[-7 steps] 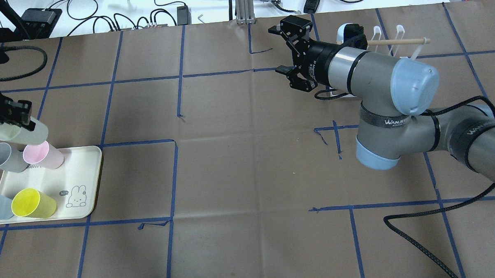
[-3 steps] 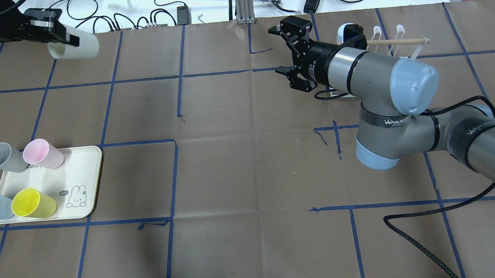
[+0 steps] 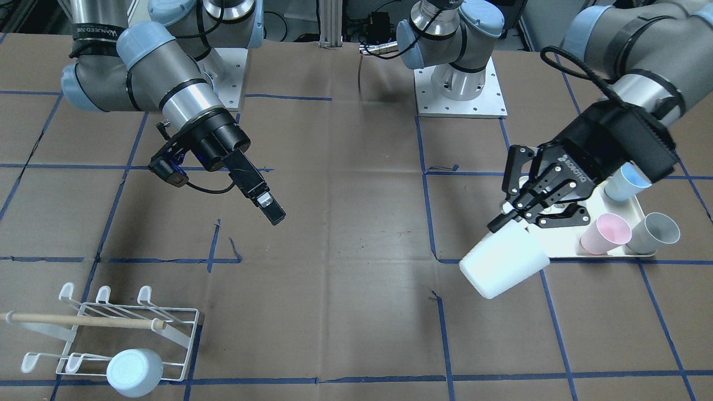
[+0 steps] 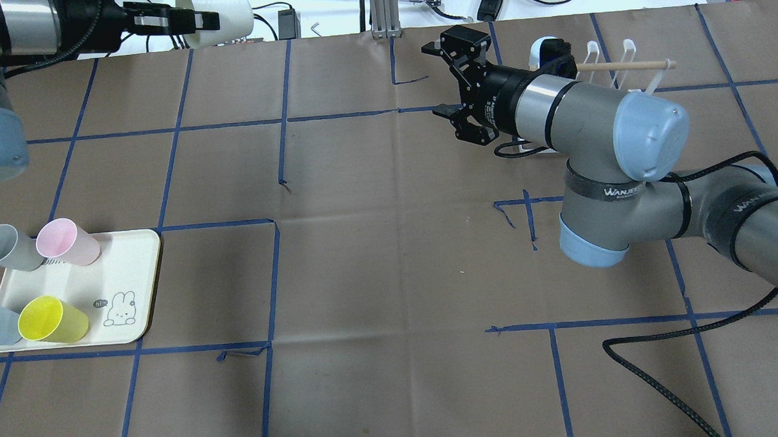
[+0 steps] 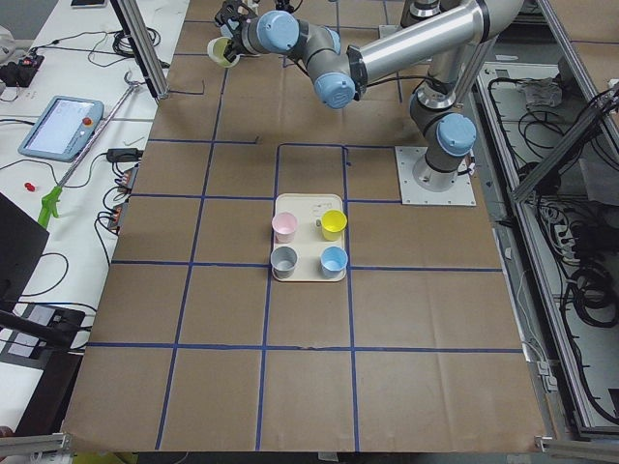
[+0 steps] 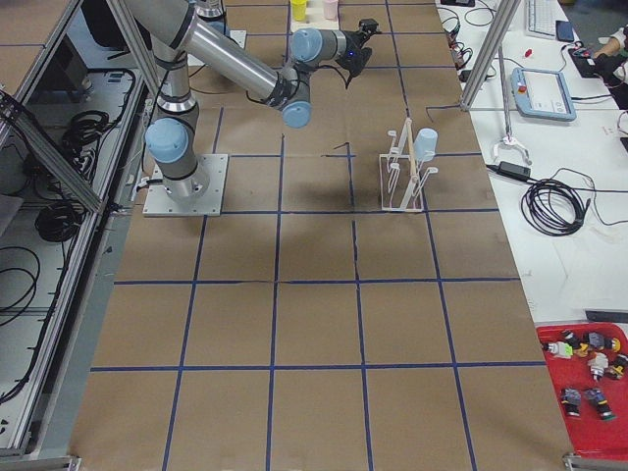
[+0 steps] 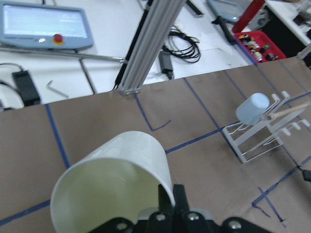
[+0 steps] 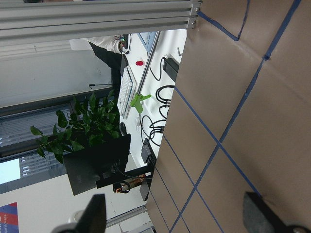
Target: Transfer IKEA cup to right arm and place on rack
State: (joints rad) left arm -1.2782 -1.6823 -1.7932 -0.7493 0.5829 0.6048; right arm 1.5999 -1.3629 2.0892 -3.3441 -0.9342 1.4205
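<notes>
Left gripper: we see it closed on the rim of the pale cup; its wrist view suggests one finger inside the wall and one outside.

Cup: it lies on its side in the air, mouth toward the wrist and base pointing to 3 o'clock in the overhead view. We judge this leaves the closed end and body free for a second grasp.

Height: overhead, the cup shows against the white bench at 11 o'clock. The front-facing view puts it over the table, just beside the tray. We judge it is carried high.

Right gripper: jaws spread wide and empty, facing 9 o'clock, in our view ready to receive.

Room: the two grippers are well apart. Between them, from 11 to 1 o'clock, we see only flat taped paper.

Edges: the aluminium post stands at 12 o'clock on the far edge, near the line between them. We would hand over short of it.

Rack: at 1 o'clock, partly hidden behind the right arm. A blue cup sits on one end peg, and the other pegs show bare.

Tray: at 8 o'clock, holding four cups, well clear of the handover.

Cable: loops in the air at 4 o'clock, hanging from the right arm.
</notes>
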